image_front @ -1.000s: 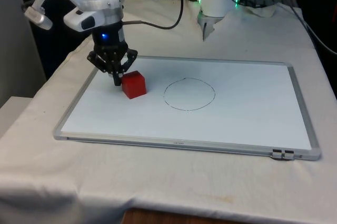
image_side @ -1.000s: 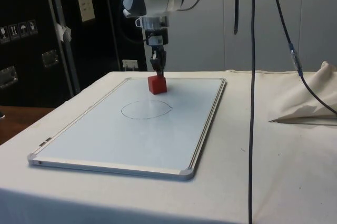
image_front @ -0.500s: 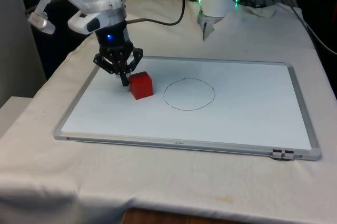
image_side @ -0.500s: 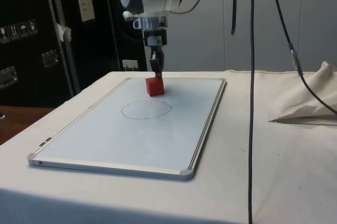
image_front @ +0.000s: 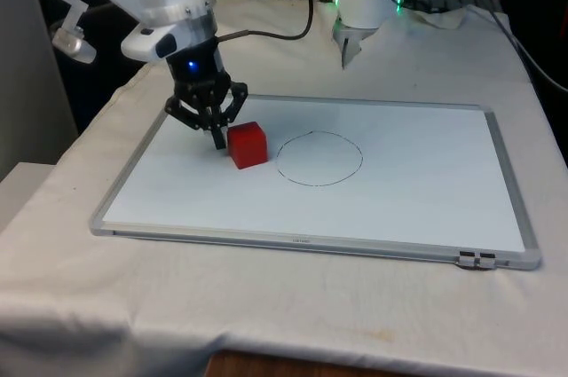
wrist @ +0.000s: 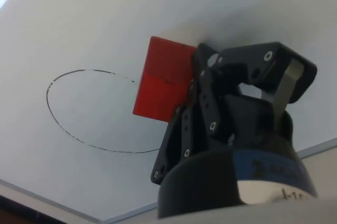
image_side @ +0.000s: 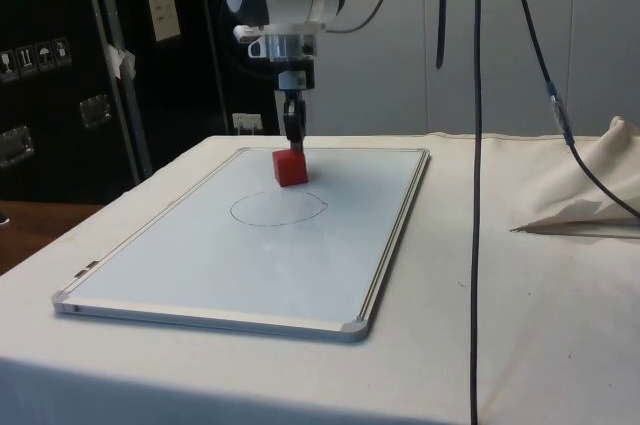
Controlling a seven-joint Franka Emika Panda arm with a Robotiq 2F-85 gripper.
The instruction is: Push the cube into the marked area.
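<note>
One red cube [image_front: 248,145] sits on the whiteboard [image_front: 417,208] on the worktop [image_front: 53,244], just outside the drawn circle [image_front: 319,159], on the front view's left of it. Gripper [image_front: 217,139] is down at board level, fingers closed together and holding nothing, tip touching the cube's side away from the circle. Cube lies between gripper and circle.

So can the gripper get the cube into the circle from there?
Probably yes. The gripper sits against the cube on the side away from the circle, and only bare whiteboard lies between them.
</note>
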